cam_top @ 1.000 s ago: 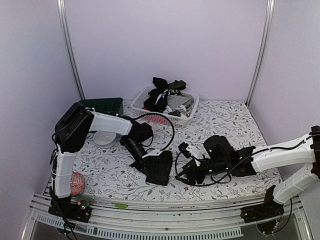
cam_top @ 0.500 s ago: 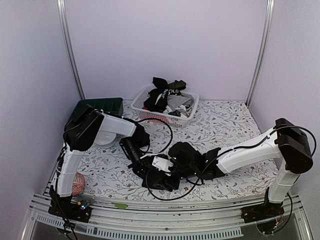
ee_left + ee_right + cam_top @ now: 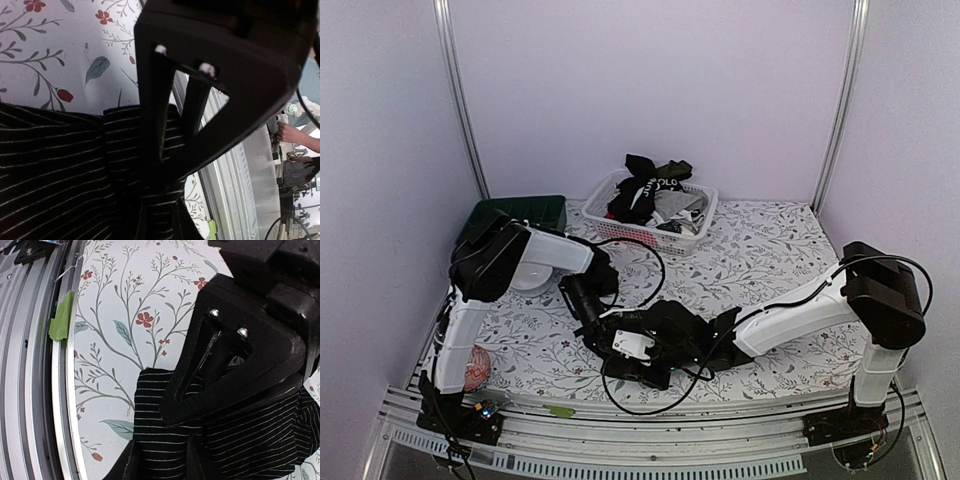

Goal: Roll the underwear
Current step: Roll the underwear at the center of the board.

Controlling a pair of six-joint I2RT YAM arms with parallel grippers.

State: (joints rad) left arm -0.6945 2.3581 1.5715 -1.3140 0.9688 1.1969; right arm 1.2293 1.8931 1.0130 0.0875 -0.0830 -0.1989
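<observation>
Striped underwear: a black piece with thin pale stripes [image 3: 60, 165] lay on the table [image 3: 770, 250], at its near edge about the middle, bunched into folds under both arms.
Left gripper: the left gripper [image 3: 167, 175] pointed down into the cloth, its fingers [image 3: 155, 125] drawn close with only a narrow slot between them; the tips were pinched on a raised fold of the striped underwear.
Right gripper: the right gripper [image 3: 172, 410] reached in from the right and met the left one over the same piece. Its fingers [image 3: 200, 365] stood partly open and were closing, with their tips down on the cloth's folded edge; whether they held cloth could not be told.
Other underwear: a heap of black, white and grey pieces [image 3: 645, 190] sat piled in the basket.
Basket: a white lattice basket [image 3: 695, 232] stood at the far middle of the table.
Green box: a dark green box [image 3: 525, 210] was in the far left corner.
White dish: a round white dish [image 3: 528, 278] lay just near of the box, beside the left arm.
Pink ball: a pink ball [image 3: 475, 365] rested at the near left edge.
Tape: a strip of green tape [image 3: 61, 316] was stuck on the metal rail [image 3: 30, 365] along the near edge.
</observation>
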